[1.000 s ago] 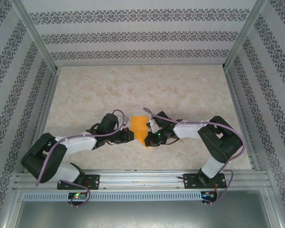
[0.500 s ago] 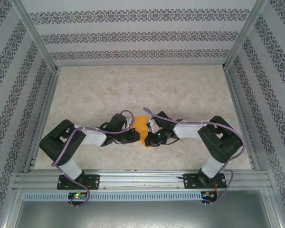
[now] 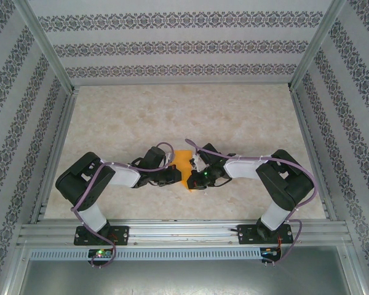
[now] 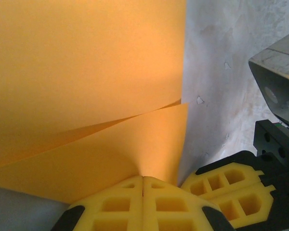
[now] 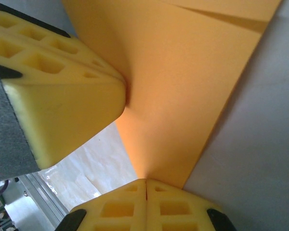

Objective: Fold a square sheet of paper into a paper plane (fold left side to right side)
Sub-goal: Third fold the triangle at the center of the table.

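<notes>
Paper (image 4: 86, 62) bright orange; hand pads (image 4: 115, 204) yellow; table (image 3: 172, 110) beige marbled; walls (image 3: 172, 46) grey floral-striped.

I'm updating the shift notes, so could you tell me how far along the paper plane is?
Done: the square sheet of paper is doubled over, two layers showing. In hand: the left gripper and right gripper are each shut on it. Left: the layers gape with no flat crease, and no dart shape yet.
</notes>
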